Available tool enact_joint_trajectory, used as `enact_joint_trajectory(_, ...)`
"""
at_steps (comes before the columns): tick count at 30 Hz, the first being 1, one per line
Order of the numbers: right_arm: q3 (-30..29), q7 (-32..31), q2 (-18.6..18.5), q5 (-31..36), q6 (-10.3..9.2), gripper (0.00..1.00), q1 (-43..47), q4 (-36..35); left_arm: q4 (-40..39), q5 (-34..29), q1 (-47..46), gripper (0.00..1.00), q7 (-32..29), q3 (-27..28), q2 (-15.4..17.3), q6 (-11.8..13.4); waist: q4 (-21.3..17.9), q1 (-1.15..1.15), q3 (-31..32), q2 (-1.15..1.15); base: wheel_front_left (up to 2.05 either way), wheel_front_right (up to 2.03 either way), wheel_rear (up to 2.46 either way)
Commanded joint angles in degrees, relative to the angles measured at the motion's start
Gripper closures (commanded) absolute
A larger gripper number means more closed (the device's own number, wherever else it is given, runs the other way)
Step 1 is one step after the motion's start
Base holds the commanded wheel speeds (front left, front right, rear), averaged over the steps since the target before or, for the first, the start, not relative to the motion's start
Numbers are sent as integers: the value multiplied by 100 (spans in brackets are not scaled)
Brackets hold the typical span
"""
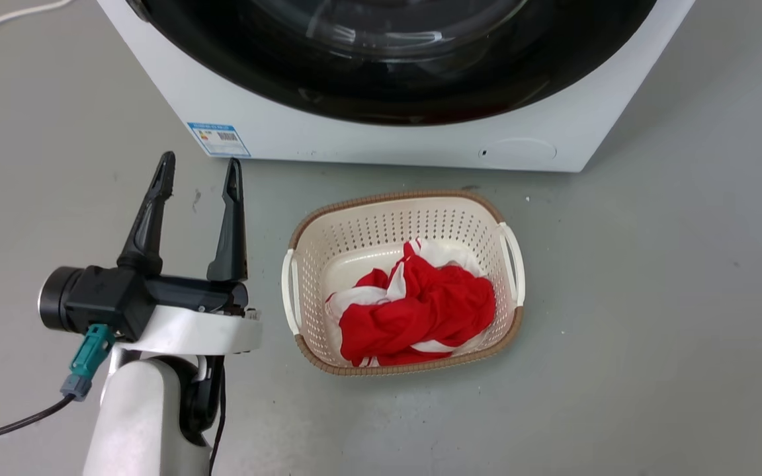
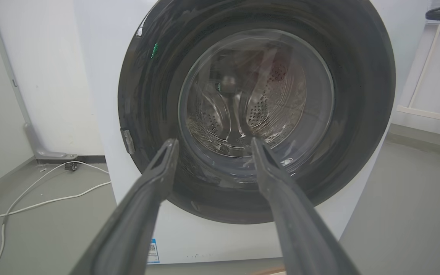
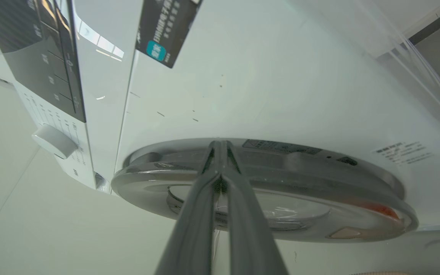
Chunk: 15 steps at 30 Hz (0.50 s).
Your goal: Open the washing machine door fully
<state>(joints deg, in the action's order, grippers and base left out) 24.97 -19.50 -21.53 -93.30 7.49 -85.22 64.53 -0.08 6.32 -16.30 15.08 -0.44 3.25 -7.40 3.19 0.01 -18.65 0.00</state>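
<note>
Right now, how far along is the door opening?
Done: nothing yet; the door lies flat against the machine. In hand: the right gripper, fingers pressed together, has its tips at the door's rim; the left gripper hangs open, off the door. Left: the whole swing open.

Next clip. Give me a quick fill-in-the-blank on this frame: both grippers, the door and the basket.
1. The left gripper is ____ (open or shut) and holds nothing.
2. The right gripper is ____ (open or shut), its tips at the rim of the washing machine door.
3. The cloth in the basket is white and ____.
Missing words: open; shut; red.
</note>
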Motion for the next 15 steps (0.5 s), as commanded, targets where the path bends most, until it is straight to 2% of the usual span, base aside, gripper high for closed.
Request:
enact_joint_trajectory(1, 50, -24, 43, 64, 0, 100, -115, 69, -44, 10, -93, 0, 13, -8, -2, -10, 32, -1, -144, 0, 0, 0, 0)
enact_joint_trajectory(6, 271, -151, 234, 267, 0, 100, -541, 531, -166, 5, -218, 0, 14, -44, -8, -13, 80, -1, -429, 0, 0, 0, 0)
enact_joint_trajectory(15, 386, -215, 410, 416, 0, 100, -851, 802, -254, 23, -396, 0, 14, -121, -15, -13, 129, -1, -786, 0, 0, 0, 0)
